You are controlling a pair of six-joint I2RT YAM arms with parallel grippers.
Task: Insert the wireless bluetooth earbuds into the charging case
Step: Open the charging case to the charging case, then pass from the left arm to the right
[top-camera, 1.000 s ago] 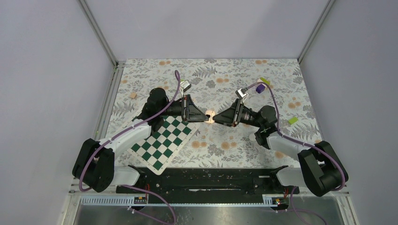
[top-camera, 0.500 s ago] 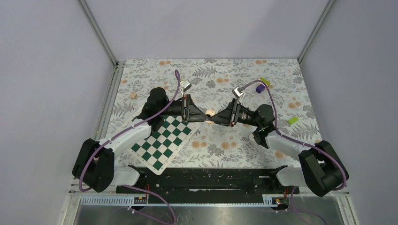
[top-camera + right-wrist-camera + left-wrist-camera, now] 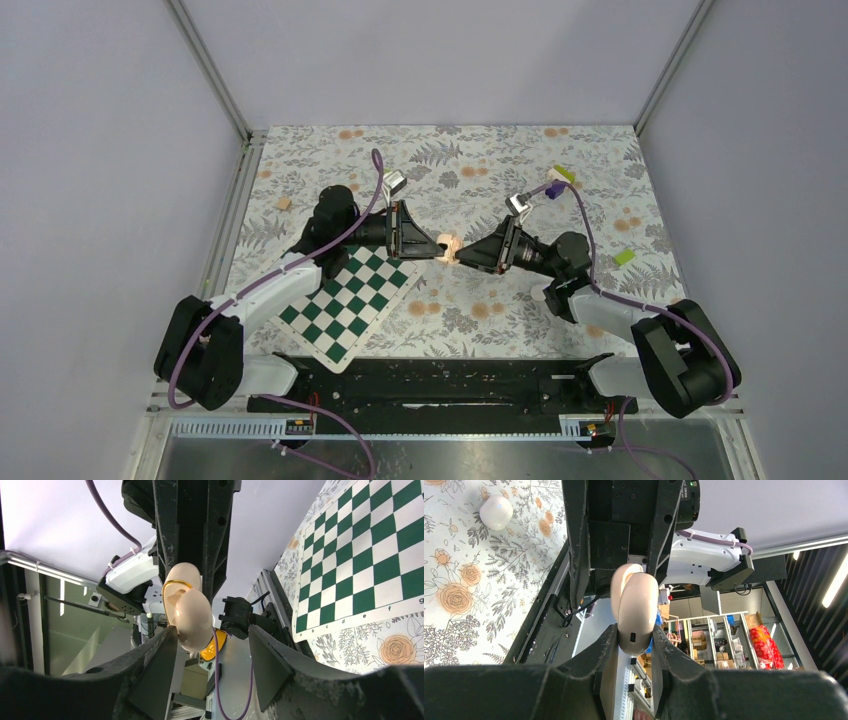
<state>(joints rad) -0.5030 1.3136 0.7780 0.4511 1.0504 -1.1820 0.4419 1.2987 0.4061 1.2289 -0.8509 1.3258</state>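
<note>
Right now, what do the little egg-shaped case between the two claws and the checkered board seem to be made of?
The charging case looks like smooth moulded plastic, pale pinkish white with a soft sheen. It has a rounded shell, a clean seam and a small port cut into its end. The chessboard looks like a thin printed mat, matte, perhaps vinyl or card; it lies flat.

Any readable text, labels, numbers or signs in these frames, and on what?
"d", "e", "f", "g": border of the chessboard, right wrist view; the border letters further left are too small to read.
Print on the red bag on the background shelves: blurred, unreadable.
On the charging case: no text visible.
</note>
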